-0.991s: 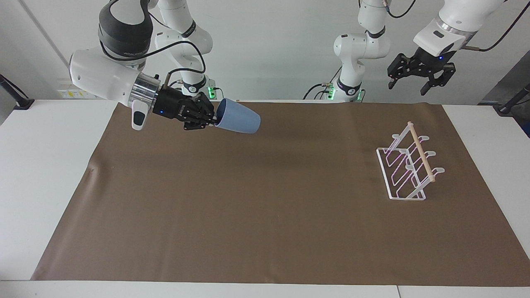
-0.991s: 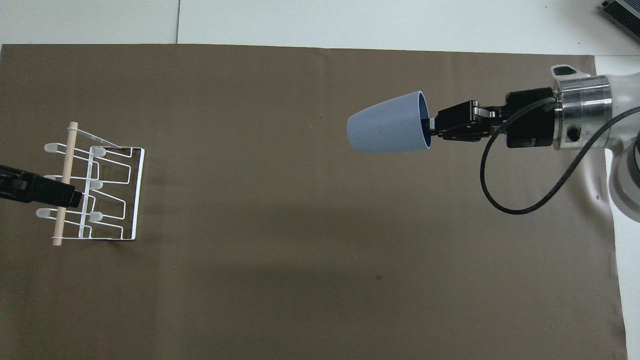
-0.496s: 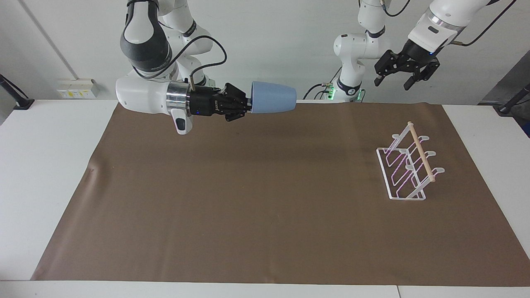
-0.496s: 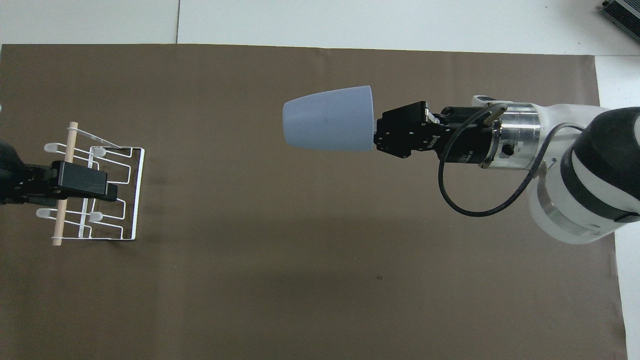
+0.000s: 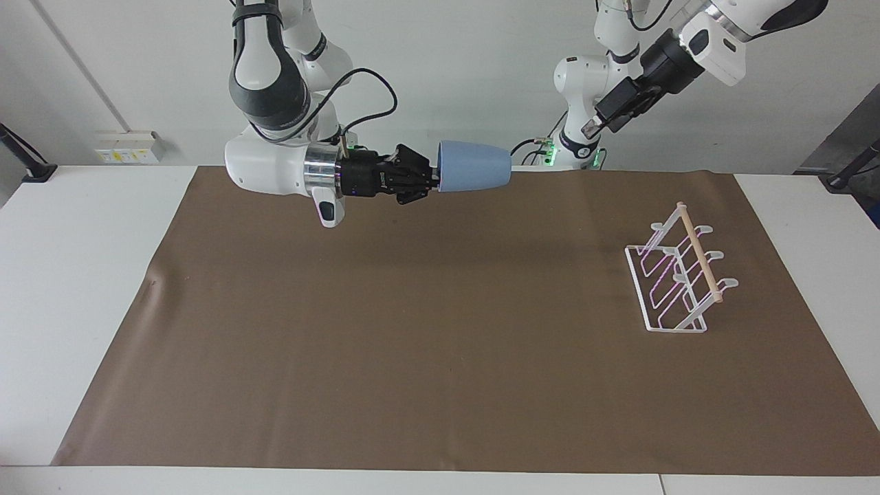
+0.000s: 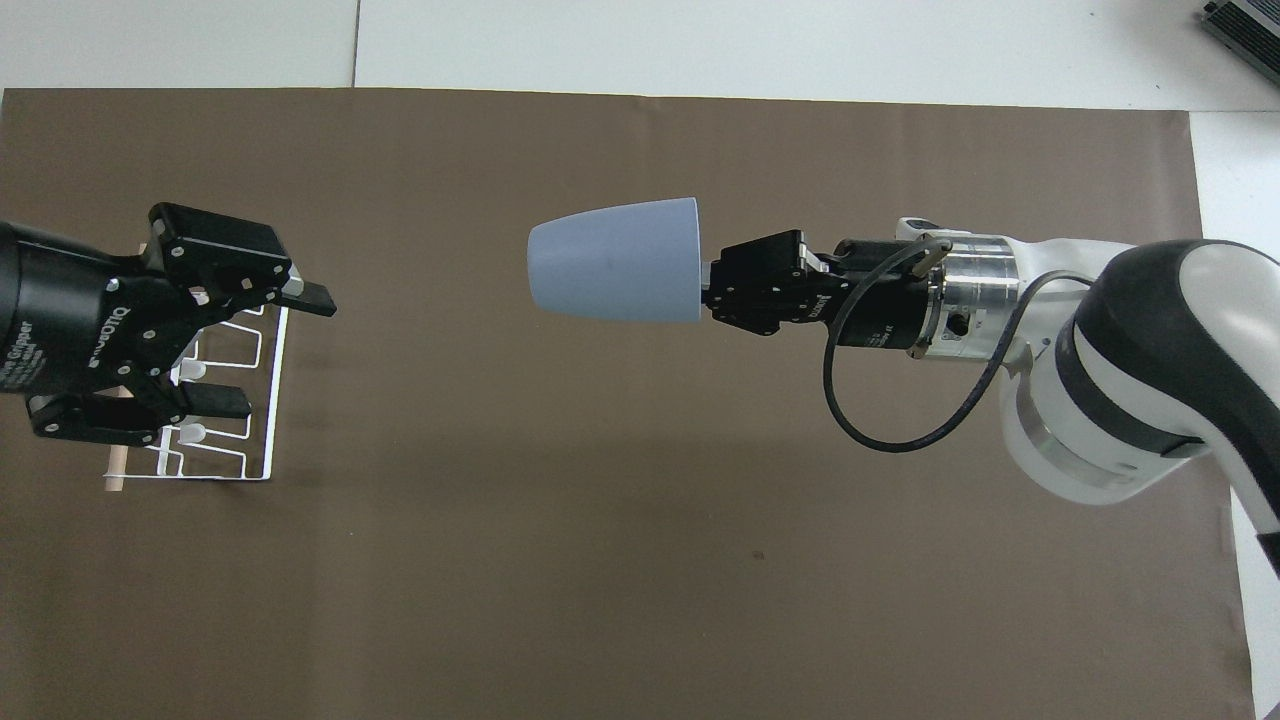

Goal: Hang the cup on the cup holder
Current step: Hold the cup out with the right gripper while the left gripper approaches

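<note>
- Facing view: my right end effector (image 5: 432,180) is up in the air over the mat's (image 5: 426,357) edge next to my bases, clamped on the rim of the cup (image 5: 474,166). The cup lies on its side ahead of my fingertips, base leading and pointing toward the left arm's end of the tabletop (image 5: 82,289).
- Facing view: the holder (image 5: 677,275) stands on the mat well ahead of the cup along that line and well below it, wooden dowel (image 5: 698,252) across its top, no cup on it.
- Facing view: my left end effector (image 5: 597,125) hangs high above the mat edge, ahead of the cup and higher than it, angled down toward it; this view does not settle its finger gap.
- Overhead view: the cup (image 6: 615,260) sticks straight out from my right end effector (image 6: 712,293), which grips the rim only.
- Overhead view: my left end effector (image 6: 270,350) covers part of the holder (image 6: 255,400), fingers spread wide and empty, pointing at the cup's base with bare mat (image 6: 640,560) between us.
- I judge this the carry, perhaps heading into a hand-over, with hanging not yet done.
- Next calls for closing the gap between the cup's base and the spread fingers, with my right grip released only once the left has it, then turning the mouth downward over a prong.
</note>
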